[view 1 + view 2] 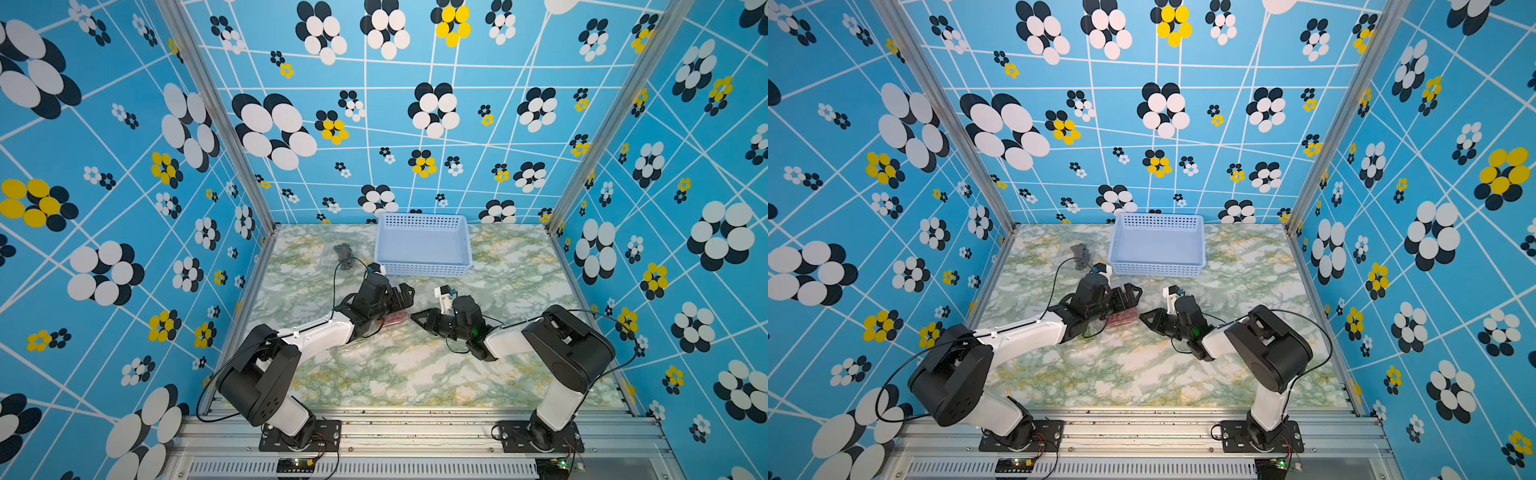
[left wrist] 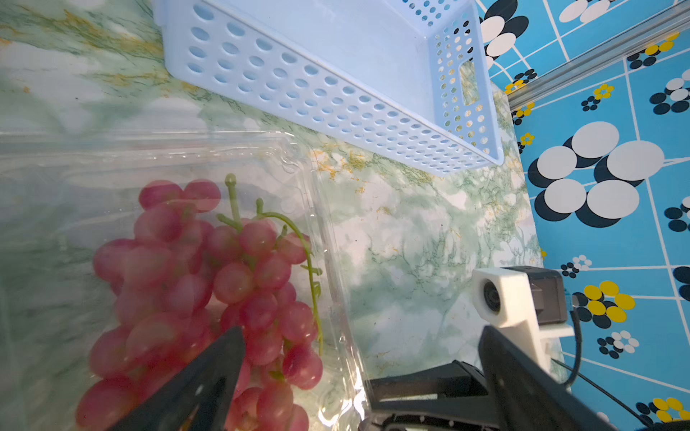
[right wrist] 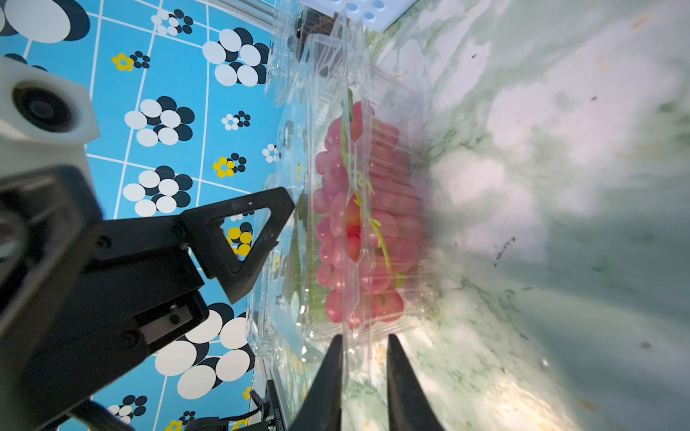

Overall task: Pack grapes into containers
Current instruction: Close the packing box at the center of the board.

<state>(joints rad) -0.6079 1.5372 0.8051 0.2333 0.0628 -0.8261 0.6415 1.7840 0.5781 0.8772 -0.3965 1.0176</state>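
Note:
A bunch of red-pink grapes [image 2: 209, 280] lies inside a clear clamshell container [image 2: 332, 239] at mid-table, with the lid down over it; both top views show it [image 1: 395, 320] [image 1: 1123, 318]. My left gripper [image 2: 360, 332] hangs wide open over the container, one finger above the grapes and one past the rim. My right gripper [image 3: 364, 339] sits at the container's [image 3: 358, 324] end. Its jaws are narrowly apart with the thin clear rim between them. Dark grapes [image 1: 344, 252] sit at the back left, seemingly in another clear container.
A light-blue perforated basket [image 1: 424, 266] stands empty at the back centre, just beyond the two grippers. The patterned walls close in the table on three sides. My right wrist camera [image 2: 500, 298] shows close to the left gripper.

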